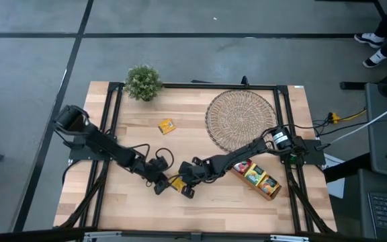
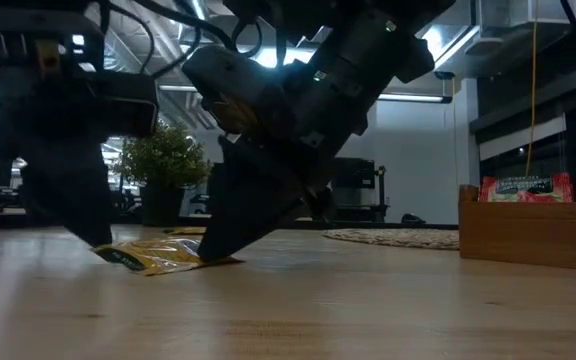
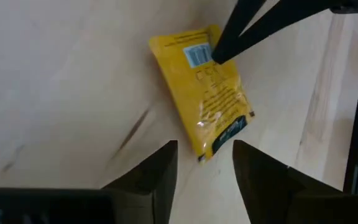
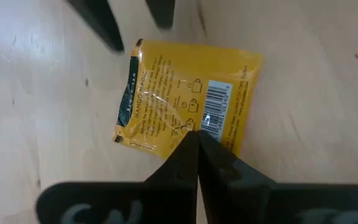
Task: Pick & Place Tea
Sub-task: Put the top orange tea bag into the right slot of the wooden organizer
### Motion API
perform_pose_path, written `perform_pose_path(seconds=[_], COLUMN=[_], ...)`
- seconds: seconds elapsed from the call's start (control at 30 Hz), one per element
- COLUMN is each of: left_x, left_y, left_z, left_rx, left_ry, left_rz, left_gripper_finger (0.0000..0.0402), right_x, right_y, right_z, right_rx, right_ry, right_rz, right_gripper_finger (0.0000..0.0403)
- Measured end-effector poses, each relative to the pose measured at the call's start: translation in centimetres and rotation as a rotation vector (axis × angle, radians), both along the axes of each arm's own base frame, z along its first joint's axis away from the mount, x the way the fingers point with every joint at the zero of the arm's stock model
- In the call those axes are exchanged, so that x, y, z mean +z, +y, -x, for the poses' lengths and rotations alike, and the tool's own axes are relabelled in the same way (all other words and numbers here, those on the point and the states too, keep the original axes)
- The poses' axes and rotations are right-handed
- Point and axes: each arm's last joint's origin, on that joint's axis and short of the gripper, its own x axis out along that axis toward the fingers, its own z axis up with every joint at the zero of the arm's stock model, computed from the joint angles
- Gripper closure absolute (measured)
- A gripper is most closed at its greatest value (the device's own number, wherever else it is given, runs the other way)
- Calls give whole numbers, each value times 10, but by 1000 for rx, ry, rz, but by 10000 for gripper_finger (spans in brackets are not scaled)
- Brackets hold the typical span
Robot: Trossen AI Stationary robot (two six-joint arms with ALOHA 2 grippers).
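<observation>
A yellow tea sachet (image 1: 175, 181) lies flat on the table near its near edge, between my two grippers. In the left wrist view the sachet (image 3: 204, 93) points its dark-printed end into the gap of my open left gripper (image 3: 204, 146), whose fingers stand either side of that end without touching it. My right gripper (image 4: 196, 135) is shut, its tips on the sachet (image 4: 179, 93). A second yellow sachet (image 1: 166, 126) lies flat farther back. More sachets stand in the wooden tray (image 1: 274, 190). My right gripper presses its shut fingertips (image 4: 188, 146) down on the sachet's barcode end (image 4: 219, 112), slanting down from the table's right side. The sachet stays on the table under them; the low view shows the fingertips (image 2: 218, 240) meeting the sachet's far end (image 2: 190, 258).
A round woven mat (image 1: 242, 119) lies at the far right, and a small potted plant (image 1: 143, 82) stands at the far left corner. The tray sits by the right edge, close under my right arm. Bare wood stretches across the table's left and near parts.
</observation>
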Motion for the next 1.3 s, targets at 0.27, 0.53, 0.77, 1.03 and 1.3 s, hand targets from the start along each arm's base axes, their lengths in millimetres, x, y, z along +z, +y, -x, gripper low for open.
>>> perform_pose_path(seconds=[0.27, 0.53, 0.77, 1.03, 1.3], left_x=[-15, -14, -15, -15, 2], left_y=[0, -2, -1, -6, -14], left_z=[-6, -10, -10, -7, 11], left_rx=[16, -18, -46, -168, -300], left_ry=[32, -27, -30, -41, -49], left_rz=[35, 24, -15, -67, -216], left_gripper_finger=[253, 285, 380, 398, 398], right_x=[0, 0, 0, 4, 37], right_y=[-1, -1, -1, 2, 4], right_z=[-1, -3, -3, -6, -6], right_rx=[-15, -28, -34, 61, 186], right_ry=[-14, -42, -52, -88, -162], right_rz=[17, 26, 24, -19, -165], right_gripper_finger=[398, 398, 398, 376, 331])
